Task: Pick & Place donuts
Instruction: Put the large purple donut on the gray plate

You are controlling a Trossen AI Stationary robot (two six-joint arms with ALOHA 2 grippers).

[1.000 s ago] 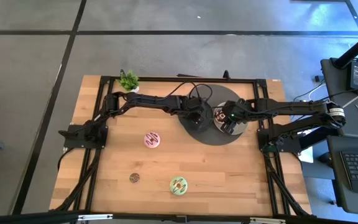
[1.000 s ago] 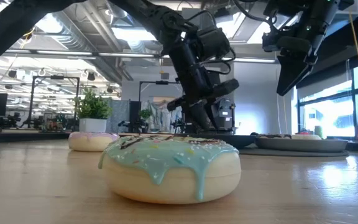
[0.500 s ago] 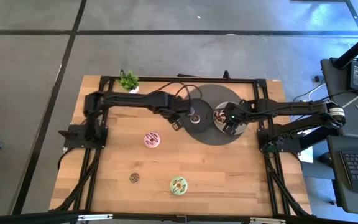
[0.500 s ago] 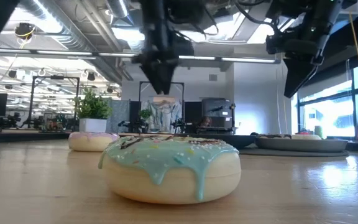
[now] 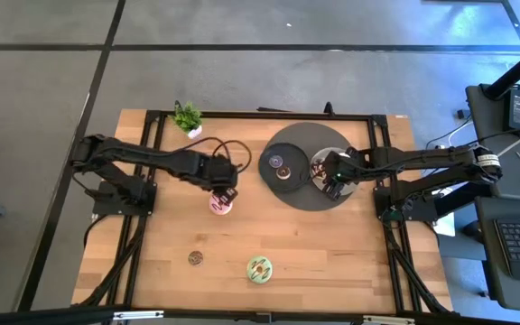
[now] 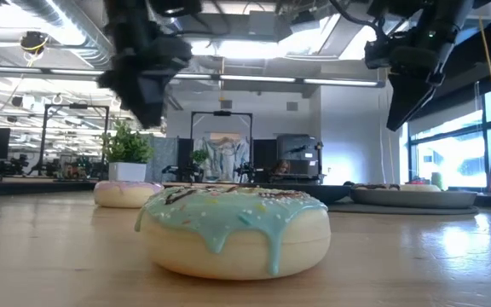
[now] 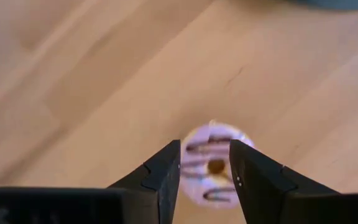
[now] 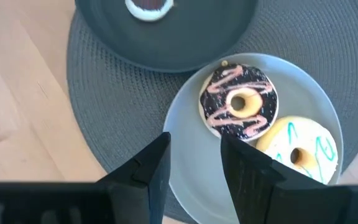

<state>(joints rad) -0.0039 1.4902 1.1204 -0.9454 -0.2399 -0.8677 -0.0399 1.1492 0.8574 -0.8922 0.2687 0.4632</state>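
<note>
Pink donut (image 5: 221, 204) sits on wooden desk (image 5: 332, 253), directly under my left gripper (image 5: 227, 191). Left arm just swung away from dark plate (image 5: 289, 155), leaving small donut (image 5: 280, 173) there; I judge that drop done, pink one next. Left gripper open, empty, fingers straddling pink donut from above, not touching. Right gripper (image 5: 334, 181) open, empty, hovering over grey plate (image 8: 191, 168) beside chocolate donut (image 8: 238, 102) and cream donut (image 8: 300, 149).
</note>
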